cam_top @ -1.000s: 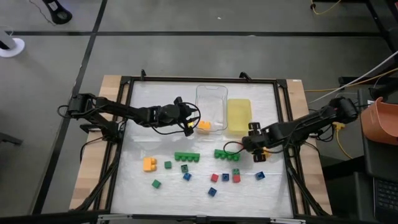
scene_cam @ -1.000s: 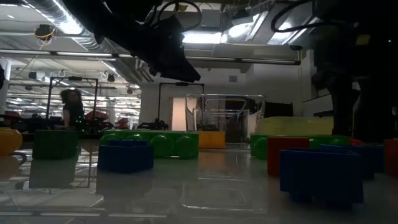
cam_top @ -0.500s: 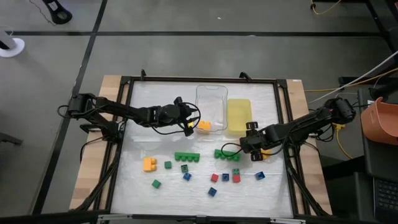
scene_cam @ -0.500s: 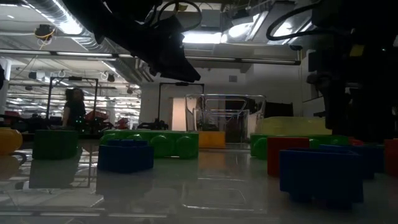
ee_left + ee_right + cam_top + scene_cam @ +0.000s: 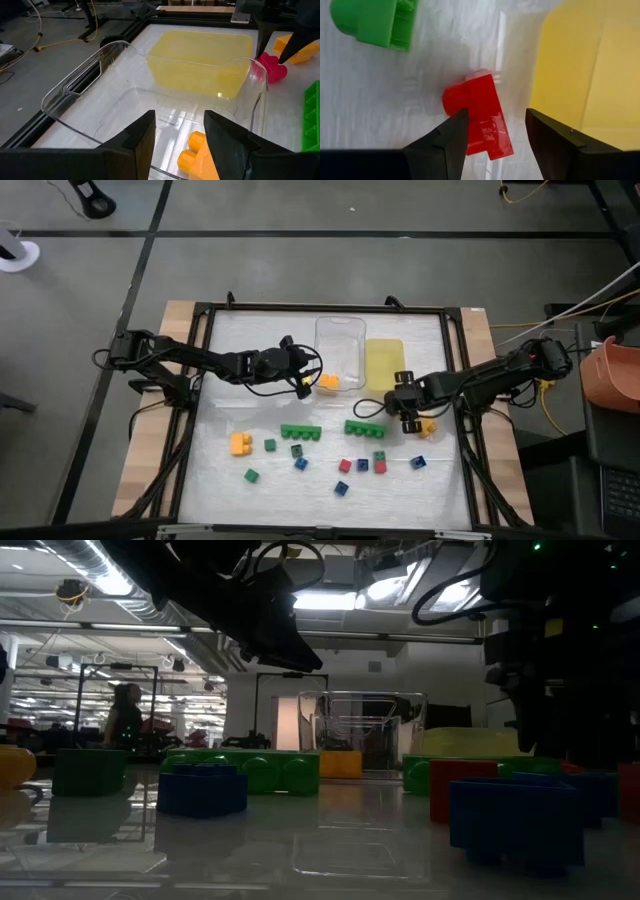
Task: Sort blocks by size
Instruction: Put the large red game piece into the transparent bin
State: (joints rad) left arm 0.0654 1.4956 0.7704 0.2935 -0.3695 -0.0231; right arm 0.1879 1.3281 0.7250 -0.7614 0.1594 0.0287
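blocks (image 5: 300, 432) lie mostly in a loose band across the near half of the table (image 5: 260, 490) — two long green bars (image 5: 363, 426), small green, blue and red cubes, and an orange chunky piece (image 5: 240, 443) off to the left. one orange block (image 5: 197, 156) already sits inside the clear tray (image 5: 75, 90), and the yellow tray (image 5: 384, 366) beside it looks empty.

the left gripper (image 5: 179, 131) hangs just over the clear tray's near corner with its fingers apart and nothing between them; the orange block lies below in the tray, so that drop looks done.

the right gripper (image 5: 496, 127) is the one at work. it hovers low by the yellow tray's near edge, fingers spread, with a red block (image 5: 480, 112) lying on the table straight ahead between them — not yet gripped. another orange piece (image 5: 427, 427) rests just beside this gripper.

judging by this, the step in hand is picking the red block. the next move calls for lowering squarely over it, closing on its flat sides, then carrying it to the yellow tray close by.
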